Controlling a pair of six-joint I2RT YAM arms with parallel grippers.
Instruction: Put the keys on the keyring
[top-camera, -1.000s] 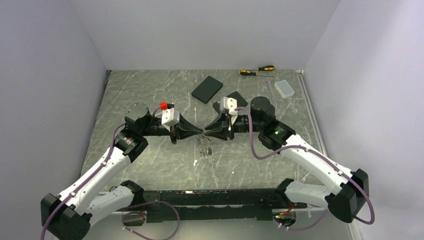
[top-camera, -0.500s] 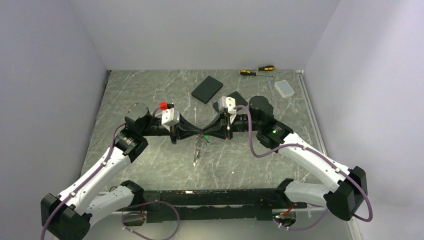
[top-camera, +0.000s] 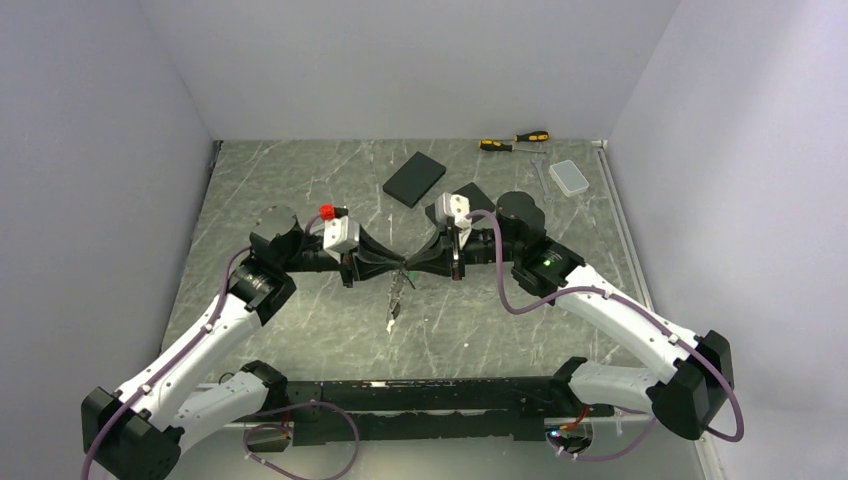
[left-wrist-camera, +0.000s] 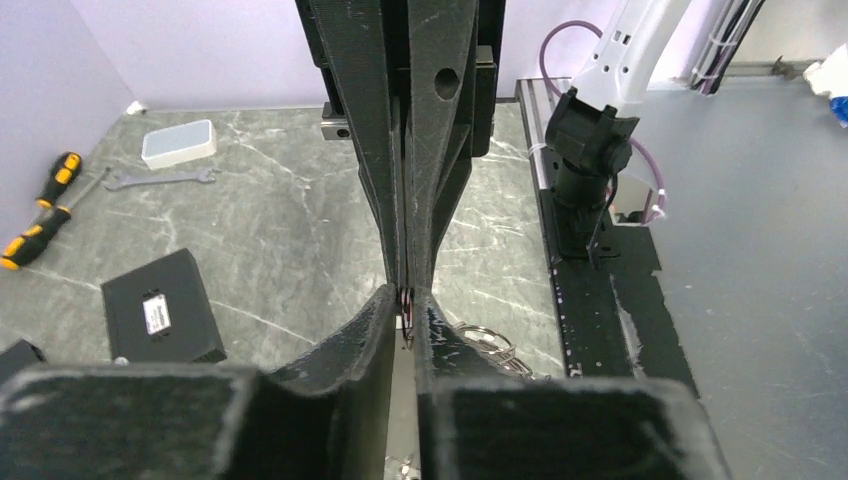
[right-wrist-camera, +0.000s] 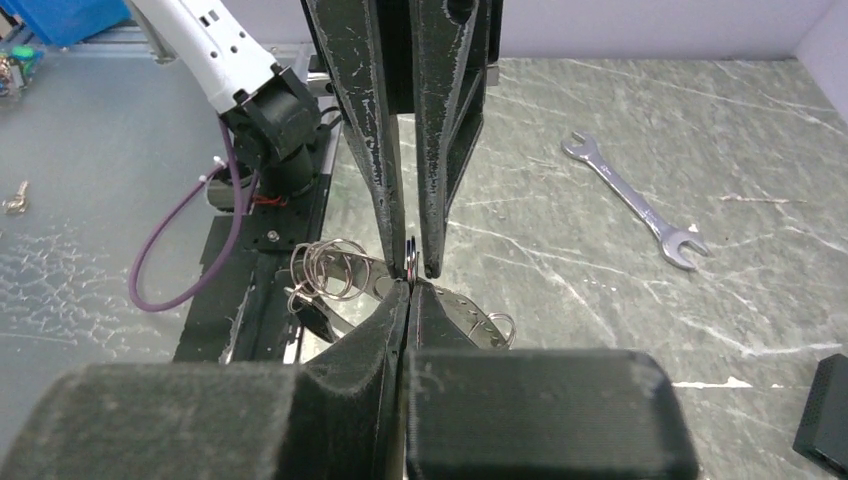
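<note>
1. Looks well along, though not provably done: shows the keys (top-camera: 398, 296) dangling in one bunch just under the meeting fingertips, lifted off the surface (top-camera: 300, 190) in the middle of the scene.
2. Places the keyring (right-wrist-camera: 412, 262) edge-on between the two sets of tips (a thin dark sliver in the right wrist view), with small wire loops (right-wrist-camera: 330, 268) and key blades clustered just beside and below it.
3. Cannot tell how many keys are truly threaded on, nor whether any lie loose elsewhere; leaves, as a judgement, a check of the bunch and perhaps a last key to slip on.
4. Sets the left gripper (top-camera: 397, 268) level, reaching rightward from the left, starting to open at the keyring with a small gap.
5. Sets the right gripper (top-camera: 413, 268) as its mirror, reaching leftward, tips pressed tight together exactly where the ring's edge ends; cannot tell whether that pinch actually bites the metal.
6. Puts both wrists in one straight line, elbows bent back toward the near edge.
</note>
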